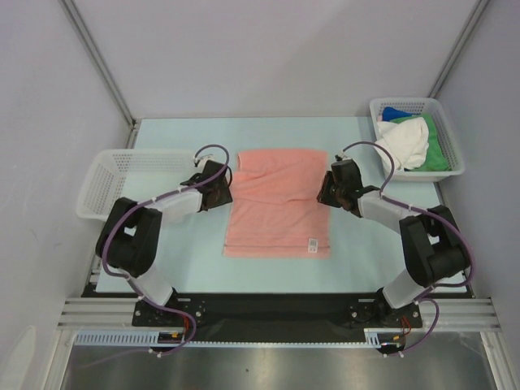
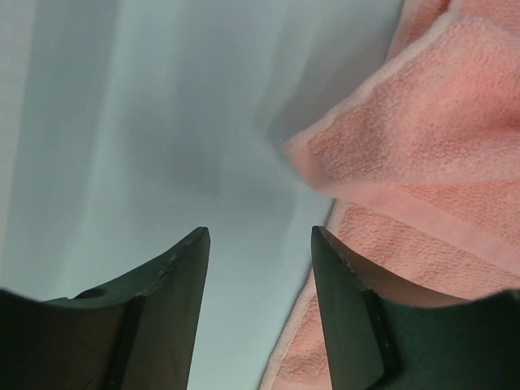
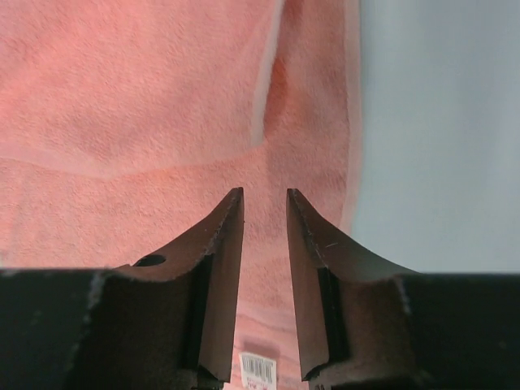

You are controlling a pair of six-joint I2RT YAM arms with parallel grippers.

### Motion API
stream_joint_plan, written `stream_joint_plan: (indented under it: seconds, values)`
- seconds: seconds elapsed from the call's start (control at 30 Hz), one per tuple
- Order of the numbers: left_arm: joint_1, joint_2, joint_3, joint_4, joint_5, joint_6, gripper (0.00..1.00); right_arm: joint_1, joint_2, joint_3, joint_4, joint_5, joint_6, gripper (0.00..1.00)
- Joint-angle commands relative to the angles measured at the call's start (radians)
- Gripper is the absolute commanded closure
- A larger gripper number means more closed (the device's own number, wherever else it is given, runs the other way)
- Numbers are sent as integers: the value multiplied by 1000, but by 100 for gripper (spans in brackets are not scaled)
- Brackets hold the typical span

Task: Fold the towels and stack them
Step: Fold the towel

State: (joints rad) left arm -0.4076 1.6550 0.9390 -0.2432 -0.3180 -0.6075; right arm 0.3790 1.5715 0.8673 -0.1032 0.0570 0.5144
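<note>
A pink towel [image 1: 278, 203] lies flat in the middle of the table, its far part folded over, a white label near its front right corner. My left gripper [image 1: 225, 190] is at the towel's left edge, open and empty; the left wrist view shows the towel's folded corner [image 2: 406, 154] beyond its jaws [image 2: 260, 236]. My right gripper [image 1: 325, 188] is at the towel's right edge, open with a narrow gap, over the pink cloth [image 3: 162, 122] with nothing between the fingers [image 3: 265, 195].
A white basket [image 1: 443, 122] at the back right holds white, green and blue towels [image 1: 406, 140]. An empty white basket [image 1: 110, 183] stands at the left. Grey walls close in the table on both sides.
</note>
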Motion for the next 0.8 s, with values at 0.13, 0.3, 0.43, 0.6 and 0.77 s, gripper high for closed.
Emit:
stream_joint_plan:
  seconds: [0.13, 0.3, 0.43, 0.6, 0.77]
  values:
    - [4, 114, 60, 186, 80, 40, 40, -20, 90, -11, 293, -109, -60, 64]
    - [24, 127, 47, 234, 100, 52, 39, -29, 130, -1, 301, -112, -63, 62]
    - [29, 118, 37, 274, 108, 77, 38, -37, 110, -46, 324, -102, -54, 51]
    - [35, 126, 41, 292, 120, 74, 38, -51, 97, -71, 365, -118, -40, 48]
    - [38, 124, 43, 306, 117, 68, 41, -49, 122, -56, 391, -137, -24, 57]
